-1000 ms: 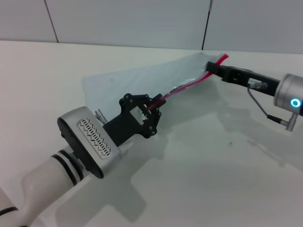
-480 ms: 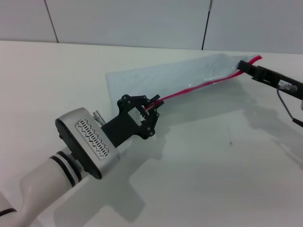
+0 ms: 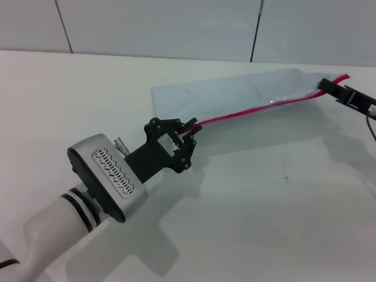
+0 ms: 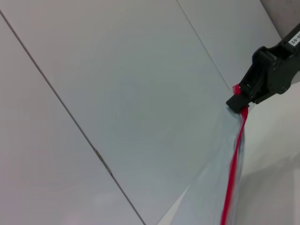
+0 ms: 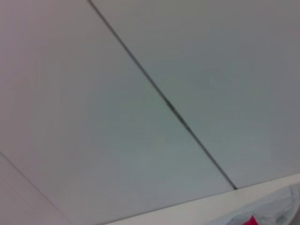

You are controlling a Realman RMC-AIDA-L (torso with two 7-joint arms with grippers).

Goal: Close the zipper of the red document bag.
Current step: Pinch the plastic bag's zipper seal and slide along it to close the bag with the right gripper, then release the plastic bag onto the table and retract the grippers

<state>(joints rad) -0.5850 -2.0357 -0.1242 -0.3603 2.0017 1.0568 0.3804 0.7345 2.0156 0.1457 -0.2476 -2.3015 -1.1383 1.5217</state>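
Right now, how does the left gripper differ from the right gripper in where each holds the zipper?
The left gripper clamps the zipper's near end, low over the table; the right gripper clamps its far end, at the right edge of the head view. Both are shut on it, stretching it between them.

Head camera high, wrist cameras low
Head looks down across the table [image 3: 282, 223]; both wrists face the wall, sharing the zipper [image 4: 233, 178].

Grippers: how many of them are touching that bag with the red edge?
2. The left gripper pinches the near end of the zipper; the right gripper holds its far end at the red document bag's corner.
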